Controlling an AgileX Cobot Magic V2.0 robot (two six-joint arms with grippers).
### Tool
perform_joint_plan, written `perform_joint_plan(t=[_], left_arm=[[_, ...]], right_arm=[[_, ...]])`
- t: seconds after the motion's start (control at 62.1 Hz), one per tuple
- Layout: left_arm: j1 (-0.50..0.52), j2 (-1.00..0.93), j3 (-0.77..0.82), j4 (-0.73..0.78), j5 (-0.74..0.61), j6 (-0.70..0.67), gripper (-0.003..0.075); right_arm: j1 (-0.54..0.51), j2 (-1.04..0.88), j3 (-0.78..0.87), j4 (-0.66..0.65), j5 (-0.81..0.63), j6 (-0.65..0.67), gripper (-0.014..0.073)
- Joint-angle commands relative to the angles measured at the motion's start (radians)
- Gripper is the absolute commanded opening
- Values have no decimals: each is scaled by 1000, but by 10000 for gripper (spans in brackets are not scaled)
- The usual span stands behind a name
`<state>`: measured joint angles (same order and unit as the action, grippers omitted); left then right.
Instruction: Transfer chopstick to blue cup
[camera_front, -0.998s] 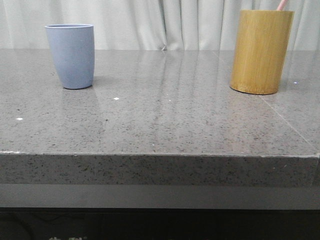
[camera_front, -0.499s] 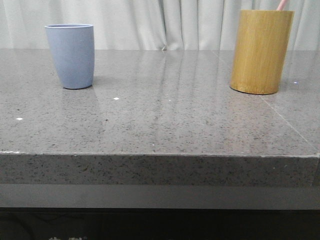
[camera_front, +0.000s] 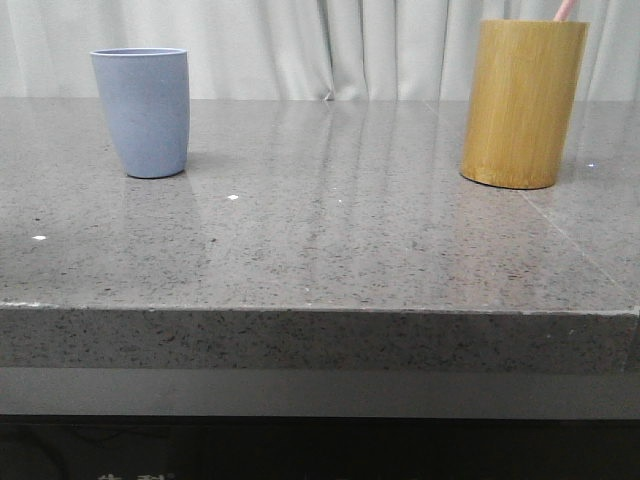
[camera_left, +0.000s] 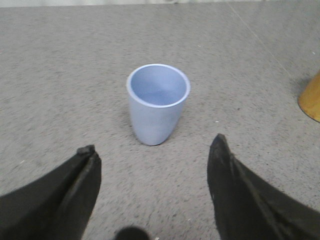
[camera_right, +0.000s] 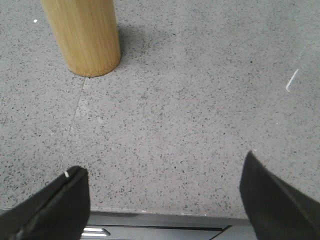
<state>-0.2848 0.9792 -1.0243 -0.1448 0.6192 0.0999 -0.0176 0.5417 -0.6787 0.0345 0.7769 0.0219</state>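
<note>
The blue cup (camera_front: 141, 110) stands upright and empty at the table's far left; it also shows in the left wrist view (camera_left: 157, 105). A pink tip of the chopstick (camera_front: 565, 10) pokes out of the tall bamboo holder (camera_front: 522, 103) at the far right; the rest is hidden inside. My left gripper (camera_left: 152, 150) is open, hanging short of the blue cup with nothing between its fingers. My right gripper (camera_right: 165, 170) is open over the table's front edge, well short of the bamboo holder (camera_right: 82, 35).
The grey speckled stone table (camera_front: 330, 230) stretches between cup and holder. Its front edge (camera_front: 320, 310) drops off toward me. White curtains (camera_front: 330, 45) hang behind. The bamboo holder's base edge (camera_left: 311, 97) shows in the left wrist view.
</note>
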Motion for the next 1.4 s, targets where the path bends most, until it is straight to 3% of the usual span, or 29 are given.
perform_joint_plan(t=[0.0,0.419,0.676,1.176,1.385], left_arm=[[-28,73,-103,15,-44,0,449],[-18,509,-544,86,277,-7,438],[21,685,-736,91,385,-18,419],[30,835,-833,93,398,-33,417],[30,843,-833,93,391,-35,267]], right_arm=[[-3,10,-32,1,-58,-7,622],[-3,10,-32,1,-18,-7,622],[-3,10,-32,2,-10,-7,622],[-3,10,-32,3,-9,-7,622],[-3,10,-32,3,-9,-7,622]])
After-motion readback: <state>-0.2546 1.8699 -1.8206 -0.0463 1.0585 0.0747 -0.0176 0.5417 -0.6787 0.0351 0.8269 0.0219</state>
